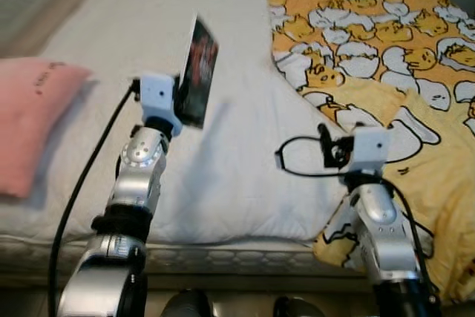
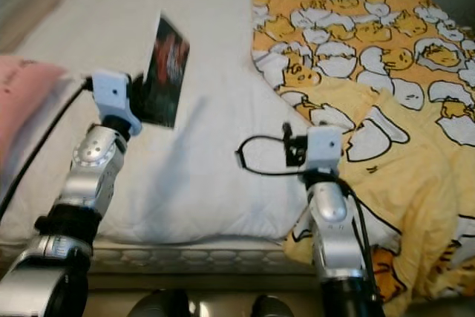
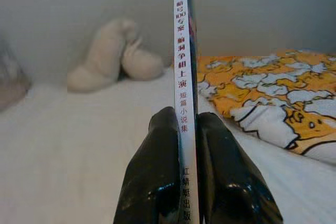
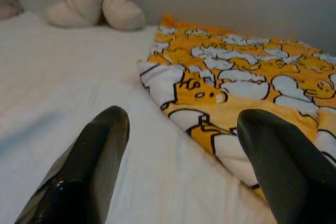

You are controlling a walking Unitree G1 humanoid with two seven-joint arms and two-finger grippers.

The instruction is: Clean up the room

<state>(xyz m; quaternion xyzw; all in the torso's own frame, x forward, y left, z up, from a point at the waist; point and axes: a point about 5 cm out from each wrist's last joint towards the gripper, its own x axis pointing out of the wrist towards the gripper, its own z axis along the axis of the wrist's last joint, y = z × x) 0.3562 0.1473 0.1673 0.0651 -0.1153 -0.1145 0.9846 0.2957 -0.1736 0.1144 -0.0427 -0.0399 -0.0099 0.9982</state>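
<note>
A: Holding a thin book clear of the bed, the left gripper had its two black fingers pressed together on the lower part of the spine. The book stood upright, dark cover side-on, white spine with printed characters facing the wrist camera.

B: And the other arm?

A: The right gripper hovered low over the white sheet, fingers spread wide apart with nothing between them, close to the edge of a yellow duvet patterned with cartoon eggs.

B: What else was on the bed?

A: A pink pillow lay at the robot's left, and a cream soft toy sat at the far end against the wall.

B: So which step was that?

A: By my reading, the book had been lifted and was in carriage, part of tidying the room. Where it belonged could not be seen.

B: What did the next move call for?

A: Probably keeping the clamp firm, since a slim book held by the spine could swing or slip, then turning toward a shelf or surface to set it down flat.
</note>
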